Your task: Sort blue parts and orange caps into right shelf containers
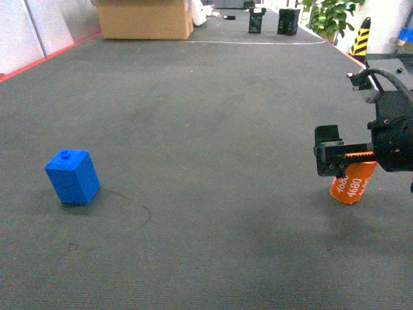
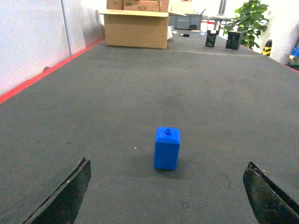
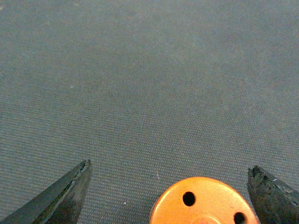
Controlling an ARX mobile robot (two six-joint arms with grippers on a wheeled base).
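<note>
Left gripper [image 2: 166, 196] had fingers spread wide, nothing between them. Blue part [image 2: 167, 149] stood upright on grey carpet [image 1: 206, 129], ahead of that gripper, apart from fingertips. Right gripper [image 3: 168, 191] also spread, straddling orange cap [image 3: 205, 201]; fingers [image 3: 60, 198] clear of cap. Cap tilted in head view.

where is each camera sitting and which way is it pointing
Head: on the robot, slanting down over the grey floor; blue part left, right gripper around the orange cap.
Left wrist: low, facing forward to the blue part and cardboard box; left gripper open.
Right wrist: straight down onto the cap's holed top; jaws apart.
Shared: head and left wrist show the blue part and box.
</note>
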